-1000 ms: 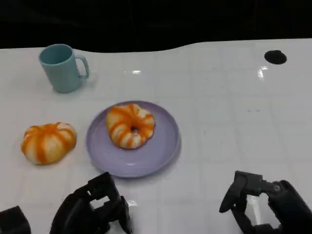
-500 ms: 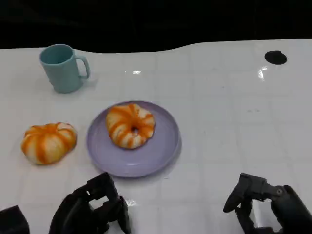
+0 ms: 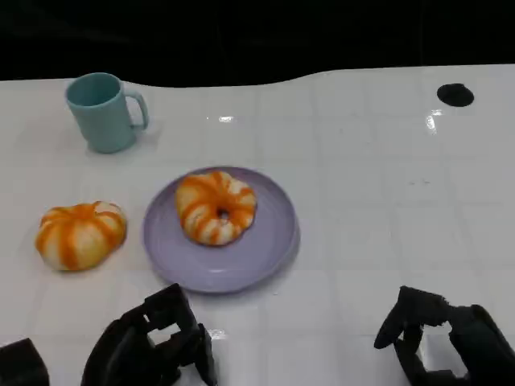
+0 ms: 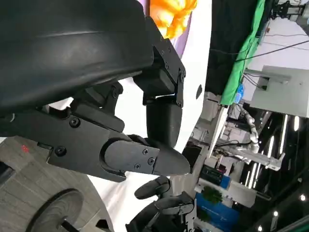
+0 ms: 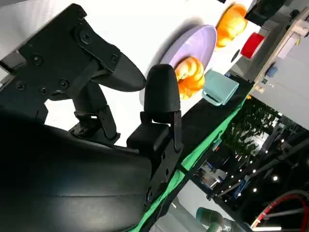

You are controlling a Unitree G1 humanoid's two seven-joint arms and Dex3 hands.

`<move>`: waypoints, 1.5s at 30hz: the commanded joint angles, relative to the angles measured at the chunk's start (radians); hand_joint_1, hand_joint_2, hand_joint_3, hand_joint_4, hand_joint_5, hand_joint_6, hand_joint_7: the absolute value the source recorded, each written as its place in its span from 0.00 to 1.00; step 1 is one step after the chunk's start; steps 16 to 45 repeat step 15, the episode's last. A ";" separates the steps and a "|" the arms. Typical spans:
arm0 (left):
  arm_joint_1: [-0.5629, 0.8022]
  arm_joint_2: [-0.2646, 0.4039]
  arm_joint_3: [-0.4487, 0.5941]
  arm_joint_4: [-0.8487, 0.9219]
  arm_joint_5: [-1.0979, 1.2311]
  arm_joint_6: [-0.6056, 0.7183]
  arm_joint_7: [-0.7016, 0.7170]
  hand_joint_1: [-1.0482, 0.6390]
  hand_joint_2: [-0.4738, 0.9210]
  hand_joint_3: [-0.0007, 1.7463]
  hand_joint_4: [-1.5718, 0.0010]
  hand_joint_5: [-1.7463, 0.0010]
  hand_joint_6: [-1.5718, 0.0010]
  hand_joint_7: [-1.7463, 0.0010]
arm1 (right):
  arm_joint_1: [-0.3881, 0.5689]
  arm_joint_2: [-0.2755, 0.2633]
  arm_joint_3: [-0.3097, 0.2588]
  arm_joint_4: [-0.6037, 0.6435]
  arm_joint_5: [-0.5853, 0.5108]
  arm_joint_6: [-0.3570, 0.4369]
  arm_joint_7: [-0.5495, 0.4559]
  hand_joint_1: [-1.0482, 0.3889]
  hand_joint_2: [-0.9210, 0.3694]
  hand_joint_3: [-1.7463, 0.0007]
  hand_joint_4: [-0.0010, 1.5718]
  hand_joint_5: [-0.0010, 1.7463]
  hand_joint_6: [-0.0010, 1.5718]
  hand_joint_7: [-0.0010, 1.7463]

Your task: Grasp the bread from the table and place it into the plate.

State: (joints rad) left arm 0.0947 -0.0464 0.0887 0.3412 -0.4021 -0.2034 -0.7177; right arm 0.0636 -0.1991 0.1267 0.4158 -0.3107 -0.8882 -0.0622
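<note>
Head view: found the right hand (image 3: 447,346) lower and nearer the table's (image 3: 386,201) front edge than a second ago, fingers closed on nothing. Found the left hand (image 3: 153,346) unmoved, curled in and holding nothing. Saw the loose bread (image 3: 79,234) lying on the glossy white top, just left of the plate (image 3: 273,241) and apart from its rim. Noted a second bread (image 3: 216,207) already in the plate, and a mug (image 3: 103,111) behind.

Left wrist view: showed hard black fingertips meeting on nothing.

Right wrist view: showed thumb and fingers closed over bare table, with the lilac plate beyond.

Judged the ridged, rounded, orange-striped bread likely to skid on the slick surface or squash under a hard squeeze. Judged crowding likely too, given the shallow smooth dish half taken by its ring-shaped twin.
</note>
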 commanded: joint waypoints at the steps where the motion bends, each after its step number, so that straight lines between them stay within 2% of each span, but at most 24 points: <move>1: 0.005 0.010 0.003 -0.003 -0.007 0.000 0.003 0.24 1.00 0.11 0.49 0.00 0.56 0.11 | -0.011 -0.014 -0.022 0.029 -0.009 -0.040 -0.031 0.65 0.48 0.17 0.49 0.97 0.48 0.77; 15: 0.009 0.004 0.002 0.013 -0.004 -0.017 0.002 0.23 1.00 0.11 0.49 0.00 0.55 0.10 | -0.016 -0.014 -0.029 0.081 -0.005 -0.083 -0.042 0.66 0.48 0.16 0.49 0.97 0.49 0.76; 45: 0.009 0.004 0.002 0.013 -0.004 -0.017 0.002 0.23 1.00 0.11 0.49 0.00 0.55 0.10 | -0.016 -0.014 -0.029 0.081 -0.005 -0.083 -0.042 0.66 0.48 0.16 0.49 0.97 0.49 0.76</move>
